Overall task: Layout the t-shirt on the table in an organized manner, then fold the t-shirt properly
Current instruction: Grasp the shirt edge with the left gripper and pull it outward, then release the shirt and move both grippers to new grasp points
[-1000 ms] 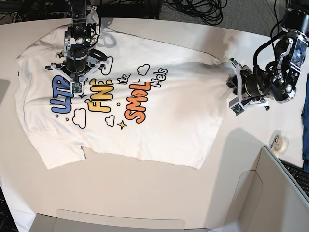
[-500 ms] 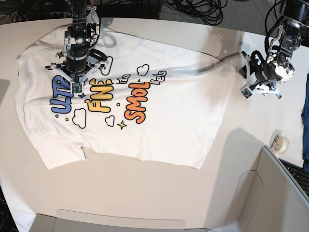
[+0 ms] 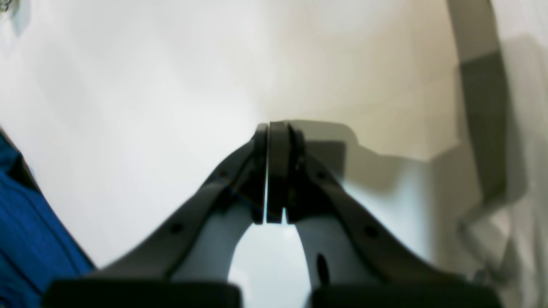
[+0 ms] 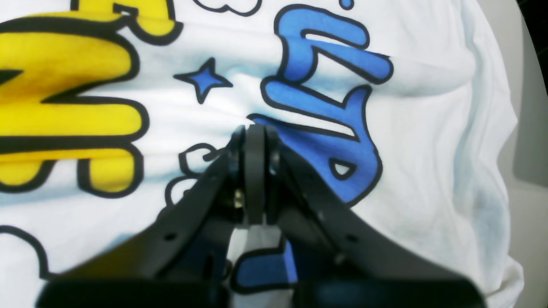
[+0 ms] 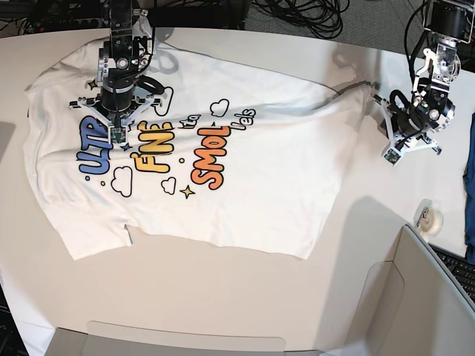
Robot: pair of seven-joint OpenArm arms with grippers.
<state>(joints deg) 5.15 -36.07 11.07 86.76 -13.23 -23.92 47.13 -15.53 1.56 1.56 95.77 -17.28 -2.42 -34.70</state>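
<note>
The t-shirt [image 5: 185, 148] lies spread print-up across the table [image 5: 223, 297], most of it flat, with a raised crease running toward its hem corner on the side of the left gripper [image 5: 392, 148].

The right gripper [image 5: 117, 132] stands on the printed chest. In the right wrist view its jaws are pressed together, the tips [image 4: 254, 132] down on the cloth at the edge of the blue lettering [image 4: 325, 107]. A blue star [image 4: 204, 79] sits just ahead of the tips, and the yellow lettering [image 4: 64, 107] fills the view further that way. Whether a pinch of fabric is caught between the jaws I cannot tell — the cloth puckers a little around the tips, but the closed pads hide the contact.

The left gripper is off the shirt altogether, over bare table just beyond the hem corner [image 5: 364, 85]. Its wrist view shows the fingers [image 3: 274, 171] clenched with only a hairline gap, nothing between them, plain white tabletop ahead — and a dark blue cloth [image 3: 30, 231] at the frame's edge on one side.

Beyond that gripper, away from the shirt, a small roll of clear tape [image 5: 429, 216] sits on the table, near a grey panel [image 5: 415, 304] and a keyboard [image 5: 459, 268].
</note>
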